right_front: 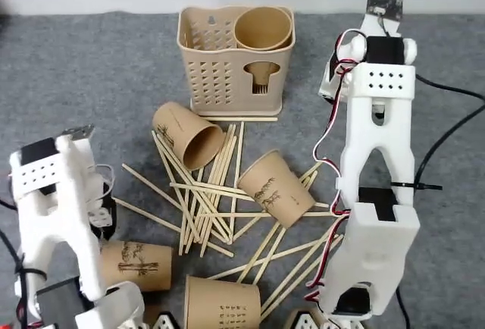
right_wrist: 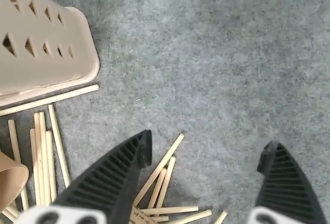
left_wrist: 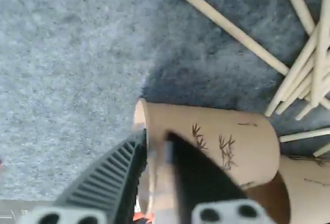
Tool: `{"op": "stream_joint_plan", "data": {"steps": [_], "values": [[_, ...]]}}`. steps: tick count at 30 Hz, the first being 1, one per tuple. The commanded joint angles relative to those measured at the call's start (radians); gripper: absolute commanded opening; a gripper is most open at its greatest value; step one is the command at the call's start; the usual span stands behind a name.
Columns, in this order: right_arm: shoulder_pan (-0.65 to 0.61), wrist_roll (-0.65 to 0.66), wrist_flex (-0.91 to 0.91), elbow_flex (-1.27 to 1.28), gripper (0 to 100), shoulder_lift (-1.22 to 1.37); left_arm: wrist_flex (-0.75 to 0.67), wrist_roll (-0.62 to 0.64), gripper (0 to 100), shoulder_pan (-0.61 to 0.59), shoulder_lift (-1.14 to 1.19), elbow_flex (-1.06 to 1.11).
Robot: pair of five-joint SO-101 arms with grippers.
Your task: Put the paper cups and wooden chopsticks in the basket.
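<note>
Pinching toppled paper cup (left_wrist: 216,141) rim, apparently, left tool (left_wrist: 154,139) low; right tool (right_wrist: 209,141) (arm outstretched) gaping.

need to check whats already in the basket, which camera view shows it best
The high view: the whole basket stands upright with a paper cup in one compartment. The right wrist view gives a perforated corner of its wall. The left wrist view faces a lying paper cup instead.

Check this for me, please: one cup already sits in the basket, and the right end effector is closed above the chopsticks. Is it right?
Not quite. The right end effector is open, not closed; the right wrist view shows its jaws far apart above the chopsticks. One cup does sit in the basket.
</note>
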Motion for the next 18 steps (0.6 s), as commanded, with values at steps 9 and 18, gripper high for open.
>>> {"op": "stream_joint_plan", "data": {"steps": [9,18], "values": [[-0.008,0.0,-0.039,-0.054,32.9,-0.012,-0.049,0.157,1,0.071,-0.008,-0.114],[-0.013,-0.003,-0.039,-0.054,32.9,-0.012,-0.011,0.157,1,0.072,0.002,-0.331]]}}
